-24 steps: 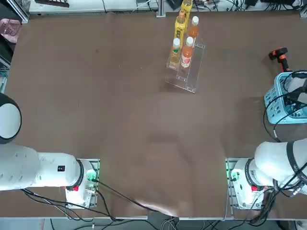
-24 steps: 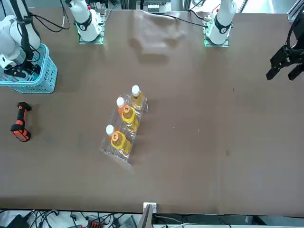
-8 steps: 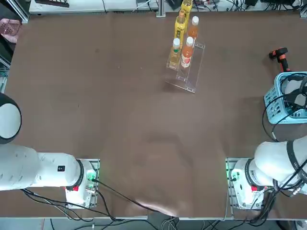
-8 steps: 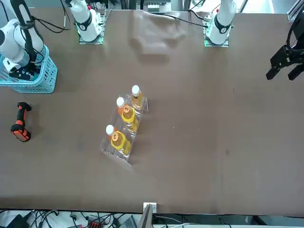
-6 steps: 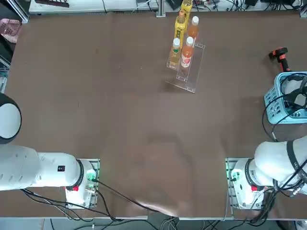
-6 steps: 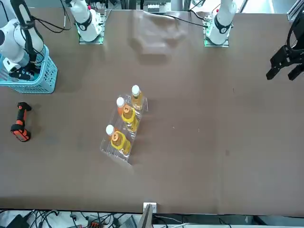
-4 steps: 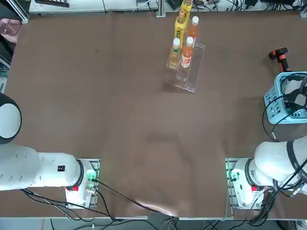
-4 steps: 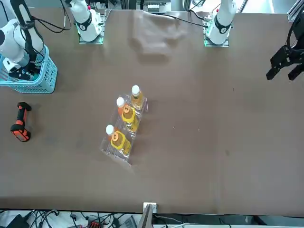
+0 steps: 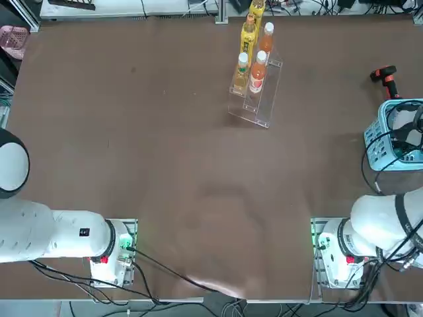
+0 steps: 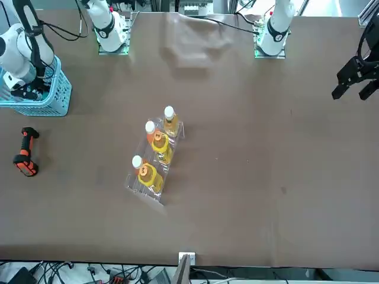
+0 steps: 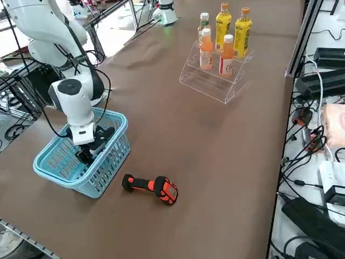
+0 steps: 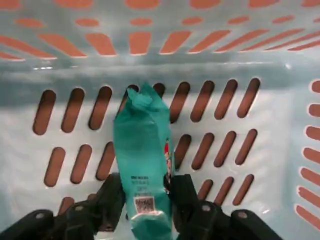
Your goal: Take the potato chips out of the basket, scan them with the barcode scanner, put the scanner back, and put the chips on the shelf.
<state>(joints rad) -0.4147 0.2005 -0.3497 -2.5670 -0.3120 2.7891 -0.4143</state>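
**Right gripper closing on teal packet inside blue basket**

Item 1. Right gripper [image 12: 142, 197]: black two-finger unit, reaching down into the basket; seen at the left of the right side view [image 11: 86, 151]. Its fingers [image 12: 111, 196] stand on either side of the packet's lower end, closing on the packet.

Item 2. Small narrow teal-blue potato chips packet [image 12: 144, 160]: crimped top, small printed code panel near the lower end. Located inside the basket, against its slotted floor, between the fingers.

Item 3. Light blue plastic lattice-sided basket [image 11: 116, 129]: lower left of the right side view; far right edge of the top view [image 9: 377, 142]; upper left of the front view [image 10: 56, 92]. The white right arm [image 11: 75, 105] descends into it.

Item 4. Black handheld barcode scanner with red-orange body [image 11: 153, 186]: lying on its side on the brown table [image 11: 178, 129], just beside the basket, apart from it; lower centre-left of the right side view.

Item 5. Clear acrylic stepped shelf [image 11: 213, 81]: upper centre of the right side view, well apart from the basket. Carries orange and yellow drink bottles [image 11: 229, 24], upright.
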